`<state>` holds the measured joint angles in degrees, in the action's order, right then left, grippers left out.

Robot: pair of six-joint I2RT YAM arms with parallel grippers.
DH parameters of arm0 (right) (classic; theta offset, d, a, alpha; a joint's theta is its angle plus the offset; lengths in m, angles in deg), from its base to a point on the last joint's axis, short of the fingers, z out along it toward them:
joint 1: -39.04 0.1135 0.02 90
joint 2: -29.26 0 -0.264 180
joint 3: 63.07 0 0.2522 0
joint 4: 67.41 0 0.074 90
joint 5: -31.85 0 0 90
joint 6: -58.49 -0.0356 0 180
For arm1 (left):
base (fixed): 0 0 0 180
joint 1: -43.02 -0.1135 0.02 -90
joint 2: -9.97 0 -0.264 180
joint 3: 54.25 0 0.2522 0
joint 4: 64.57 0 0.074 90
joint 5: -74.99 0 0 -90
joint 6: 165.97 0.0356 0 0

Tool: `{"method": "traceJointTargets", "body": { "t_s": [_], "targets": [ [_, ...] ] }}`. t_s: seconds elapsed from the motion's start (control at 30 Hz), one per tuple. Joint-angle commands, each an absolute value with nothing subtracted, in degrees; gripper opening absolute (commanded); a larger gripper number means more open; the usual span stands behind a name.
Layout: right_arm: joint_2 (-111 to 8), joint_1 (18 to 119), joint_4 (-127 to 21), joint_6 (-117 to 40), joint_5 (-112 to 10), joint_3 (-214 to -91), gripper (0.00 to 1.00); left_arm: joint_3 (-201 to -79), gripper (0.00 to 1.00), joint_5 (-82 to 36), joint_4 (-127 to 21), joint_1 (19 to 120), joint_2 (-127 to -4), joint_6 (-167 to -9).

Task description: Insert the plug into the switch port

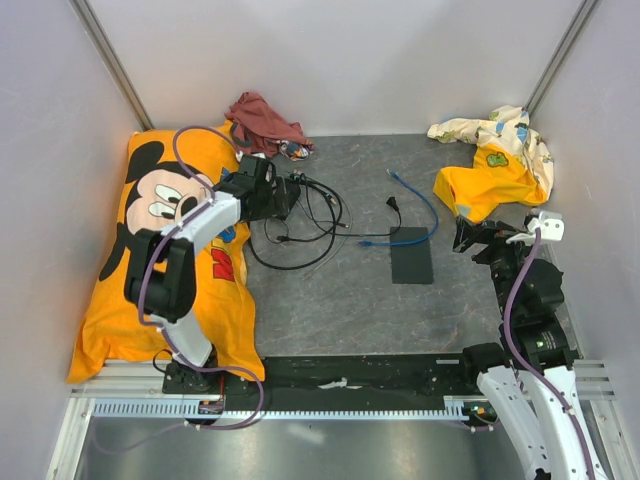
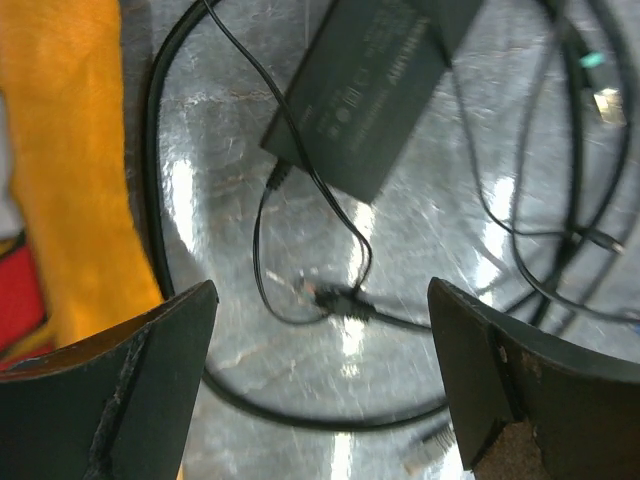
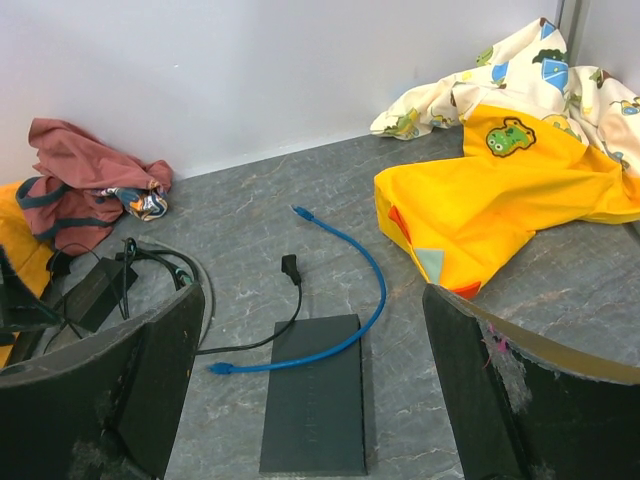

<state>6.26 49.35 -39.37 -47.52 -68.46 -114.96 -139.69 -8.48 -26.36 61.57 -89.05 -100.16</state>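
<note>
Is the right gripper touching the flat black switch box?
Apart. The top view shows bare table between the open right gripper and the switch box; the right wrist view shows gaps on both sides.

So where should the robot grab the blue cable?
Probably the blue cable just behind its end plug left of the flat black switch, from straight above, fingers straddling it: that end lies flat on the table.

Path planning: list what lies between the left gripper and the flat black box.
In the top view: coiled black cords next to the left gripper, then bare table, then the blue cable at the flat black box.
</note>
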Motion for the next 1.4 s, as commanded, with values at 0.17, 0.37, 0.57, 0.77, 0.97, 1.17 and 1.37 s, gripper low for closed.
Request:
{"method": "traceJointTargets", "body": {
  "t_s": [0.17,0.37,0.57,0.77,0.97,1.17,1.37],
  "targets": [
    [8.0,50.1,-41.6,-47.1,-70.4,-113.4,0.98,-147.3,0.90,-12.5,-24.3,60.6,-98.9,-100.8],
    [8.6,50.3,-41.5,-47.1,-70.6,-112.9,0.98,-149.4,0.90,-14.1,-23.0,60.3,-104.4,-100.8],
    [8.5,50.3,-41.7,-47.1,-70.9,-112.5,0.98,-150.0,0.83,-14.0,-22.9,60.2,-107.1,-100.8],
    [8.1,50.2,-41.9,-47.2,-70.7,-112.4,0.98,-150.3,0.35,-14.0,-22.8,60.2,-106.2,-100.4],
    [7.9,50.4,-41.9,-47.3,-69.9,-112.3,0.98,-151.7,0.02,-8.7,-21.5,60.2,-96.7,-98.6],
    [6.1,50.3,-42.0,-47.7,-66.1,-113.0,0.98,-160.4,0.02,-1.1,-14.8,60.2,-86.5,-94.0],
    [0.4,50.2,-41.6,-48.6,-58.7,-115.1,0.98,-167.3,0.02,2.5,-10.6,60.2,-75.2,-90.7]
  ]
}}
